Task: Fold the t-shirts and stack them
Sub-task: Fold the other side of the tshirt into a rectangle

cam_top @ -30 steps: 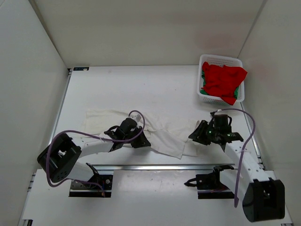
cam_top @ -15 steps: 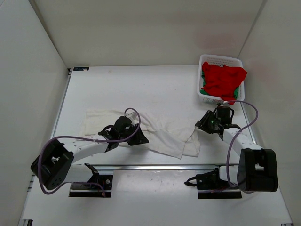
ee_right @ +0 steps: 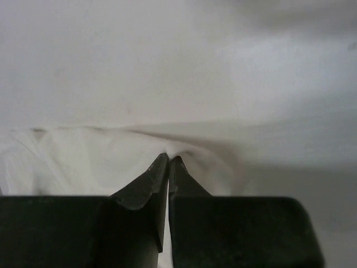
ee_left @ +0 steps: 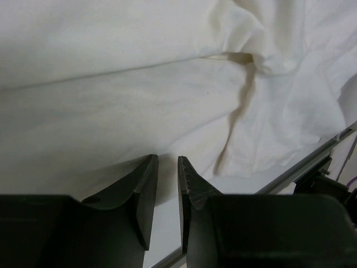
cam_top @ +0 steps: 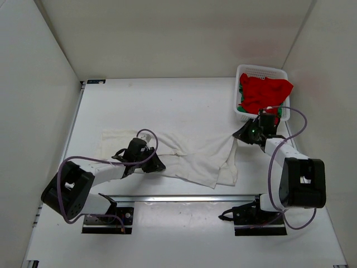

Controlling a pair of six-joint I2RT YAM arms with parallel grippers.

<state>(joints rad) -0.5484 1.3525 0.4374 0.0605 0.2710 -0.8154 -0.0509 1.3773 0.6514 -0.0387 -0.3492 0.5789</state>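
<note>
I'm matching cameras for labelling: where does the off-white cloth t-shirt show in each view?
Top external: off-white cloth t-shirt spread mid-table.
Left wrist: t-shirt fills the upper picture.
Right wrist: t-shirt lower left, pinched by the right gripper.
Shared landmark: metal rail, in top external and left wrist only.

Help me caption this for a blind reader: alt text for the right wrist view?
The right gripper, jaws shut, pinches a puckered edge of the off-white t-shirt. The white table lies beyond.

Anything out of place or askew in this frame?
The red t-shirt overhangs the basket, with a green t-shirt bunched beneath it. The off-white t-shirt lies rumpled and skewed on the table. Nothing looks damaged.
</note>
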